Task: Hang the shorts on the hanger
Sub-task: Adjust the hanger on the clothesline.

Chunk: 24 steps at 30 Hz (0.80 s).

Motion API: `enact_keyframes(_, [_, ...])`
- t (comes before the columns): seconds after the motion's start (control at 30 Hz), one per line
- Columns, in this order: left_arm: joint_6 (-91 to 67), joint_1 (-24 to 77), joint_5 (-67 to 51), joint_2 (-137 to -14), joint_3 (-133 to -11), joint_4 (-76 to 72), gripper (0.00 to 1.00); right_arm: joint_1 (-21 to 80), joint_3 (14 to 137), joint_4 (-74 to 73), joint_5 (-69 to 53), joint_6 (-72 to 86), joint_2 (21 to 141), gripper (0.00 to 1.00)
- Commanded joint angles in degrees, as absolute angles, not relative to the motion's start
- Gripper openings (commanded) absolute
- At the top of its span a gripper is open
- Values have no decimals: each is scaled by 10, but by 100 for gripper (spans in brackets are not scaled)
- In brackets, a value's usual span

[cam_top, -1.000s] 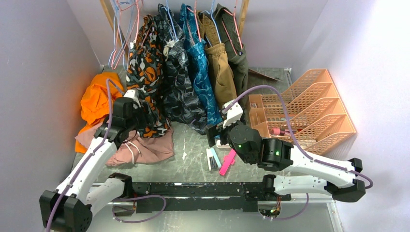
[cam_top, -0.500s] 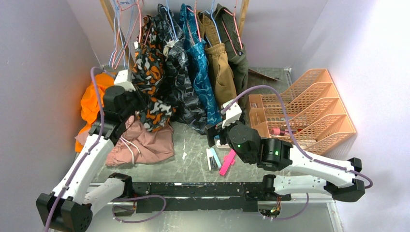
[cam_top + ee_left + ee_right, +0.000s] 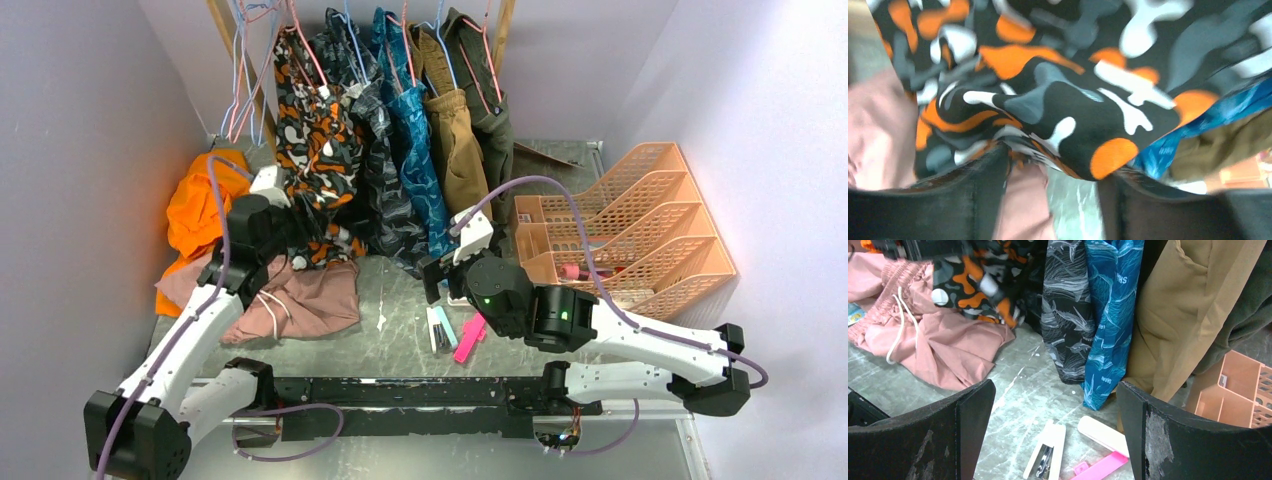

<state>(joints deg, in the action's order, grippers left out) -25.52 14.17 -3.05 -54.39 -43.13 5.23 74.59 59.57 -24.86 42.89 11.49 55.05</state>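
Note:
The orange, black, white and grey camo shorts [image 3: 315,140] hang at the back rail on the pink wire hanger [image 3: 308,50], left of the other hung clothes. My left gripper [image 3: 298,232] is at their lower hem. In the left wrist view the shorts [image 3: 1073,90] drape across the tips of my left gripper [image 3: 1053,165], whose fingers stand apart with the table showing between them. My right gripper [image 3: 440,280] is open and empty, well above the table. In the right wrist view it [image 3: 1055,405] frames a stapler, and the shorts [image 3: 978,285] show at upper left.
Plain pink shorts [image 3: 300,300] and an orange cloth [image 3: 200,205] lie on the table at left. Grey camo, blue, tan and dark green garments [image 3: 430,150] hang at the back. Light-blue hangers [image 3: 240,80] hang at far left. A stapler [image 3: 438,328], a pink tool [image 3: 470,335] and an orange file rack [image 3: 640,230] are on the right.
My left gripper rose toward the rail with the shorts, then came back down to their hem. The shorts now hang higher and straighter. The right arm shifted slightly left.

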Motion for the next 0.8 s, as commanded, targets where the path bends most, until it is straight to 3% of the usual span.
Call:
enact_keyframes(0.0, [-281, 138, -103, -521, -410, 132, 76, 744, 602, -242, 437, 104, 551, 96])
enact_keyframes(0.03, [-281, 138, -112, -510, -411, 152, 88, 744, 602, -240, 437, 101, 552, 96])
enact_keyframes(0.1, [-268, 138, -132, -482, -420, 193, 97, 744, 604, -235, 436, 95, 554, 96])
enact_keyframes(0.27, [-231, 138, -131, -419, -462, 288, 99, 745, 623, -216, 411, 79, 571, 96])
enact_keyframes(0.43, [-189, 138, -12, -388, -487, 308, 100, 744, 655, -167, 369, 54, 590, 96])
enact_keyframes(0.57, [-170, 138, 46, -397, -475, 277, 97, 741, 709, -100, 336, 31, 632, 92])
enact_keyframes(0.77, [-191, 138, -48, -408, -419, 210, 73, 702, 822, -84, 295, 36, 733, 84])
